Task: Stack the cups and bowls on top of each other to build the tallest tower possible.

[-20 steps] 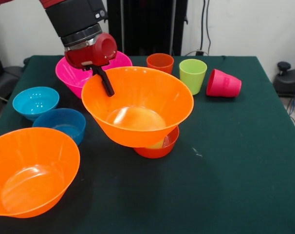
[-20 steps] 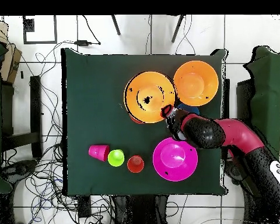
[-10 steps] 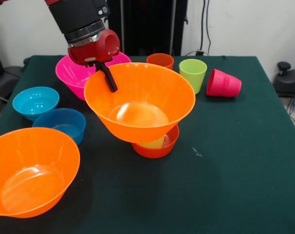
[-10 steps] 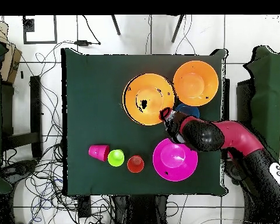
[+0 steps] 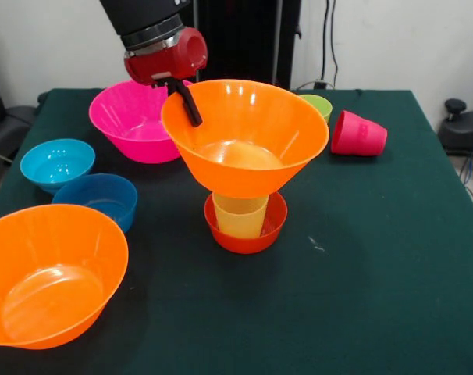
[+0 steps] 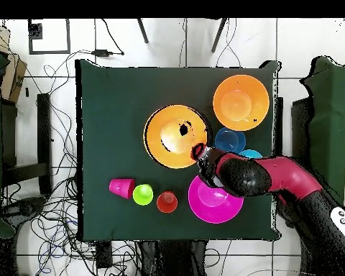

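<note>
Above the middle of the table, the gripper (image 5: 186,101) pinches the near-pedestal rim of a large orange bowl (image 5: 248,141), one dark finger showing inside the wall; the fingers are closed on that rim and the bowl hangs clear of the cloth, roughly level. Directly beneath it stands a pale yellow cup (image 5: 240,216), upright inside a small red-orange bowl (image 5: 256,238); the held bowl's base sits at or just over the cup's mouth, and contact cannot be judged. The step in hand appears to be placing this bowl onto the cup as the tower's third tier. The next move calls for centring the base over the cup, lowering gently, then releasing without tipping the narrow support. Farther out lie a pink bowl (image 5: 131,117), two blue bowls (image 5: 57,162) (image 5: 100,199), a second orange bowl (image 5: 53,273), a green cup (image 5: 318,103) and a pink cup (image 5: 359,134) on its side.
</note>
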Tool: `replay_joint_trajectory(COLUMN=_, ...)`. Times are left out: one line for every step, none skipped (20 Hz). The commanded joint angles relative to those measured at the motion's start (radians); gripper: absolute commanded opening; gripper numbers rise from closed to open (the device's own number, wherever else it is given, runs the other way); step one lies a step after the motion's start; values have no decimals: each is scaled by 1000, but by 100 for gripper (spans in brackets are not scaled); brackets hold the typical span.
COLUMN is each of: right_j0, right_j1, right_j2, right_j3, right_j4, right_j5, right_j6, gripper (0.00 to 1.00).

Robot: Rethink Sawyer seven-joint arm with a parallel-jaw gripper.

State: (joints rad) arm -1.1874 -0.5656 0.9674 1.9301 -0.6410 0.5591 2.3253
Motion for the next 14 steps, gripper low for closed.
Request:
replay_joint_trajectory(right_j0=26, right_j1=7, right_j2=2, right_j3=17, right_j4=-25, right_j5=-3, right_j6=-147, gripper=0)
replay_joint_trajectory(right_j0=29, right_j1=10, right_j2=-1, right_j3=13, right_j4=-29, right_j5=-6, right_j6=-147, gripper=0)
replay_joint_trajectory(right_j0=31, right_j1=14, right_j2=-4, right_j3=9, right_j4=-32, right_j5=-9, right_j6=-147, gripper=0)
replay_joint_trajectory(right_j0=33, right_j1=18, right_j2=-6, right_j3=5, right_j4=-34, right_j5=-9, right_j6=-149, gripper=0)
replay_joint_trajectory(right_j0=36, right_j1=21, right_j2=-8, right_j3=0, right_j4=-37, right_j5=-11, right_j6=-149, gripper=0)
replay_joint_trajectory(right_j0=37, right_j1=23, right_j2=-9, right_j3=-2, right_j4=-38, right_j5=-12, right_j6=-148, gripper=0)
replay_joint_trajectory(right_j0=39, right_j1=24, right_j2=-10, right_j3=-5, right_j4=-40, right_j5=-14, right_j6=-148, gripper=0)
replay_joint_trajectory(right_j0=42, right_j1=28, right_j2=-11, right_j3=-13, right_j4=-40, right_j5=-11, right_j6=-152, gripper=0)
replay_joint_trajectory(right_j0=44, right_j1=31, right_j2=-11, right_j3=-21, right_j4=-41, right_j5=-8, right_j6=-156, gripper=0)
replay_joint_trajectory(right_j0=45, right_j1=31, right_j2=-9, right_j3=-24, right_j4=-40, right_j5=-7, right_j6=-158, gripper=0)
replay_joint_trajectory(right_j0=48, right_j1=34, right_j2=-10, right_j3=-31, right_j4=-40, right_j5=-6, right_j6=-159, gripper=0)
replay_joint_trajectory(right_j0=52, right_j1=37, right_j2=-12, right_j3=-38, right_j4=-41, right_j5=-5, right_j6=-160, gripper=0)
replay_joint_trajectory(right_j0=56, right_j1=39, right_j2=-13, right_j3=-46, right_j4=-41, right_j5=-4, right_j6=-161, gripper=0)
replay_joint_trajectory(right_j0=59, right_j1=45, right_j2=-14, right_j3=-53, right_j4=-42, right_j5=-2, right_j6=-164, gripper=0)
